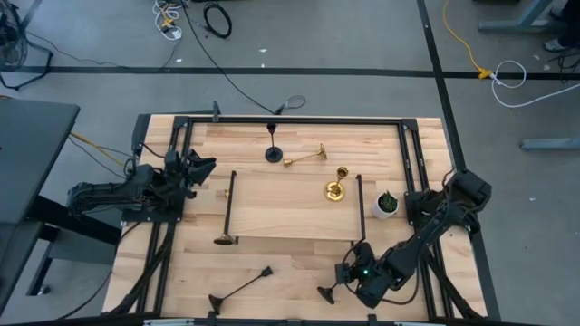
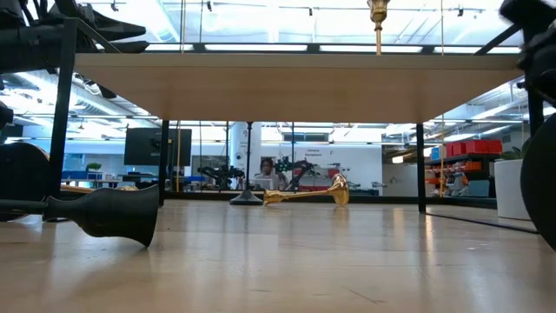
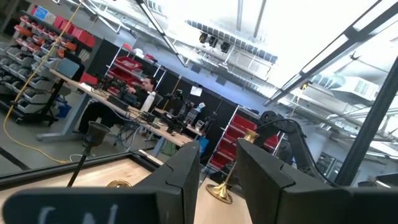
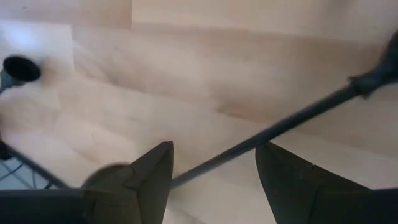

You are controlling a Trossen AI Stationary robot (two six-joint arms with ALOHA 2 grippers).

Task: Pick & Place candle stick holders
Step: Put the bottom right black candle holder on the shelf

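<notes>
Right gripper [image 4: 214, 171] jaws apart, straddling lying black candlestick [image 4: 280, 127]; stem runs crosswise between fingers. Left gripper [image 3: 217, 174] slightly open, empty.

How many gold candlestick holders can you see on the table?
2 clearly: a lying holder on the table behind the raised board, an upright holder on the board near the white pot. A gold glint by the left gripper may be a third.

Black candlestick [image 4: 273, 129] stem blurred, base behind right hand [image 4: 214, 171] finger; gold candlestick [image 2: 378, 19] cut by low view's top edge.
</notes>
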